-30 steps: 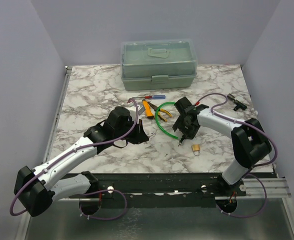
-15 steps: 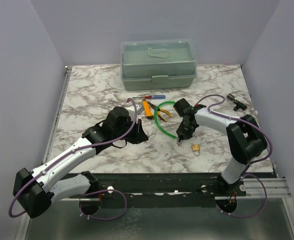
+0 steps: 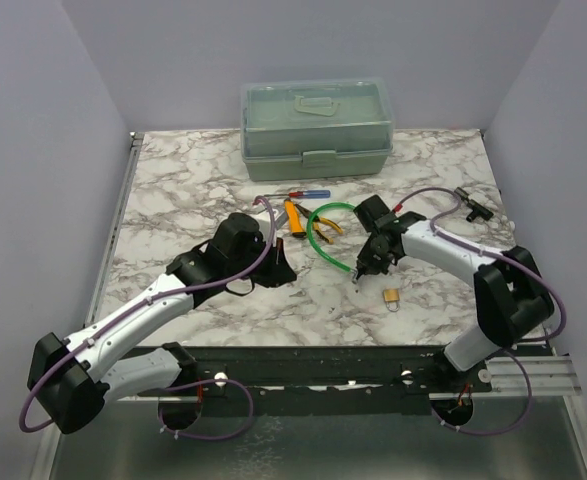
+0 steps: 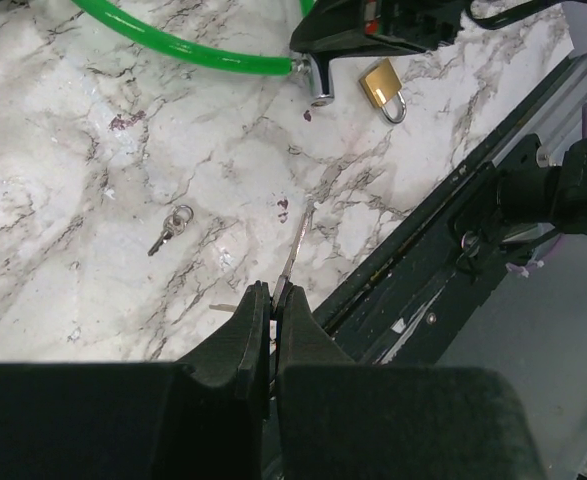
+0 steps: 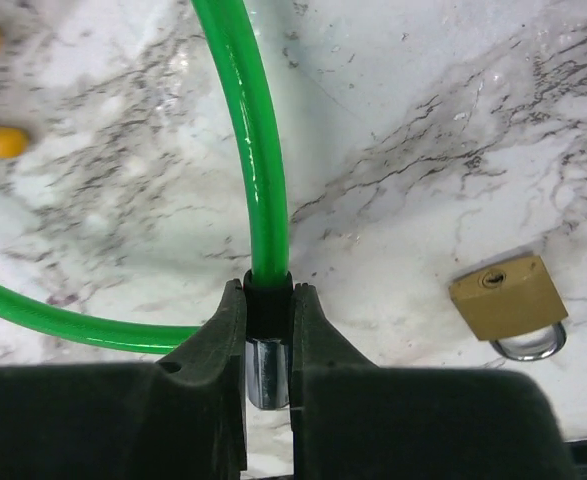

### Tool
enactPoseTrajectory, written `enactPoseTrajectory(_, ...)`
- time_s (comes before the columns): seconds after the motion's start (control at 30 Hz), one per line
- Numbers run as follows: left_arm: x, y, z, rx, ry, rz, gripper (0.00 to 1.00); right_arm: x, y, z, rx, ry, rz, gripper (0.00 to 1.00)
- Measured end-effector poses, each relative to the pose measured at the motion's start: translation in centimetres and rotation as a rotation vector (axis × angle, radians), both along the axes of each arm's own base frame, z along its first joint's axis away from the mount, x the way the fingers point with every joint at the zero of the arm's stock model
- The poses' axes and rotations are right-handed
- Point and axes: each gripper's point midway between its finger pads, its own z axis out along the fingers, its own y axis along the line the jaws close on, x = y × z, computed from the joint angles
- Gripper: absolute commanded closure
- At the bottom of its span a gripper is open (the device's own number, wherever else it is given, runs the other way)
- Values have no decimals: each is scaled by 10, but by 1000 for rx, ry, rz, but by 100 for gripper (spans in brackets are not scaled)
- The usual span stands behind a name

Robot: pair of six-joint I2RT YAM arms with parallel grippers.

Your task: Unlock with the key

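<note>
The right gripper (image 5: 269,296), which stood wide a second ago above the near right end of the green cable (image 5: 257,150), has narrowed. It now clamps the black collar just above the cable's metal tip (image 5: 267,375). The arm's elbow has swung out toward the right edge of the desk (image 3: 173,190). The left arm has not shifted, and neither has the brass padlock (image 5: 506,297).

The left gripper (image 4: 273,292), near the middle of the desk, is pressed fully together. A thin metal sliver (image 4: 295,245) juts from between its tips toward the padlock. What the sliver is cannot be told from these views.

The key (image 4: 170,228), a small silver piece with a round head, lies loose on the marble. It is just to the far side of the left gripper's tips, touched by neither arm and well apart from the padlock. The padlock lies flat near the front rail, just right of the right gripper, keyhole showing. Its shackle looks closed and is threaded through nothing.

By this evidence the unlocking has barely begun. The key on the desk has not been picked up, nothing sits in the keyhole, and the padlock lies free rather than being steadied. Still ahead are gripping a key, holding the padlock, and seating and turning the key. The right arm's hold on the cable looks like a side step rather than progress on the lock.
</note>
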Motion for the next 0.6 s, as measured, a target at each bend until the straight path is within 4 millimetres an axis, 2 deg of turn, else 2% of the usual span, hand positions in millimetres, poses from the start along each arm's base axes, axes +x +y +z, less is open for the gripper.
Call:
enactPoseTrajectory(0.13, 2, -3, -2, -11, 25, 19, 100, 3, 2, 27, 59, -80, -38, 100)
enactPoseTrajectory(0.23, 9, -7, 4, -52, 25, 64, 100, 3, 4, 40, 109, -128, -72, 100)
enactPoseTrajectory(0.47, 19, -14, 11, -132, 75, 164, 100, -3, 13, 51, 235, -170, -125, 100)
enactPoseTrajectory(0.6, 20, -22, 6, -145, 120, 180, 100, -6, 15, 62, 284, -195, -153, 100)
